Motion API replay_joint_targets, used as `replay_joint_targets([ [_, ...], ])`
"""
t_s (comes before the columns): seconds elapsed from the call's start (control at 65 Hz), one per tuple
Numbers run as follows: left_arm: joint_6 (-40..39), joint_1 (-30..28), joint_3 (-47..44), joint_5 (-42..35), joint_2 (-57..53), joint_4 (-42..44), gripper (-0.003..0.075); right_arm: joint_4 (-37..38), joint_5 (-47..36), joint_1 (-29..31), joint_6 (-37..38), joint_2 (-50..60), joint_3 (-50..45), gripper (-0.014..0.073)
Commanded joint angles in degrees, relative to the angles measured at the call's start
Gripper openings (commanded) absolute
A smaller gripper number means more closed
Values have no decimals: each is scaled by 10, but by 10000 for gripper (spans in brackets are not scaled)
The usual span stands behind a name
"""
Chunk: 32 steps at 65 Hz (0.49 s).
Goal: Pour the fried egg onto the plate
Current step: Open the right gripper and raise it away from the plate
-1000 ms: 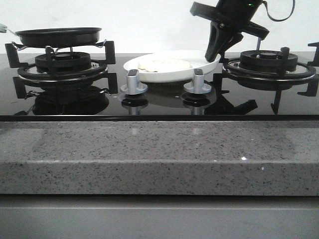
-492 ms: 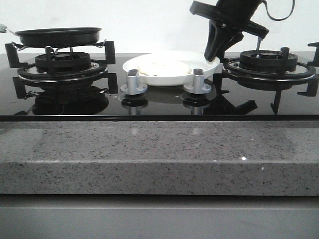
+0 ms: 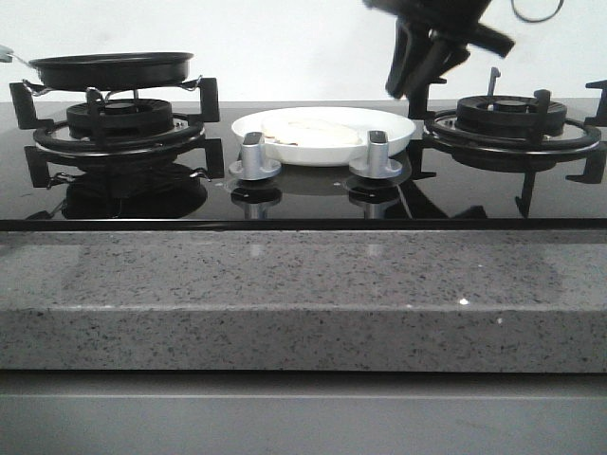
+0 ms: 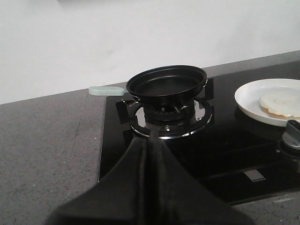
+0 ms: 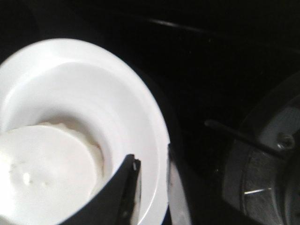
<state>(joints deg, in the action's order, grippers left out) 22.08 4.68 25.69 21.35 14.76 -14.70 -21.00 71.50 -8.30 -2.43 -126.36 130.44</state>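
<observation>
The white plate lies flat on the black cooktop between the two burners. The off-white fried egg rests on it. My right gripper hangs open just above the plate's right rim, touching nothing. In the right wrist view its fingers stand either side of the rim of the plate, with the egg beside them. My left gripper is shut with nothing in it, short of the empty black frying pan. The plate and egg also show in the left wrist view.
The frying pan sits on the left burner grate, its pale green handle pointing away to the left. Two silver knobs stand in front of the plate. The right burner is bare. A grey stone counter edge runs along the front.
The plate's right rim was held raised and tilted; it has come down flat. My right gripper has let go of it and risen. The pan has not moved.
</observation>
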Motion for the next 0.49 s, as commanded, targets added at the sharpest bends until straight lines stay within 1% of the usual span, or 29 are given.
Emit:
replay_joint_targets([
  [0.0,-7,3,15,-49,4,-9,-19,-18,48,8,-2,63,20,124],
  [0.123,-7,3,15,-48,4,-9,-19,-18,48,13,-2,82,20,6],
  [0.246,-7,3,15,-48,4,-9,-19,-18,48,16,-2,98,20,-62],
  [0.4,-7,3,15,-48,4,-9,-19,-17,48,24,-2,124,20,-68],
  [0.477,-7,3,15,-48,4,-9,-19,11,49,27,-2,147,19,-67],
])
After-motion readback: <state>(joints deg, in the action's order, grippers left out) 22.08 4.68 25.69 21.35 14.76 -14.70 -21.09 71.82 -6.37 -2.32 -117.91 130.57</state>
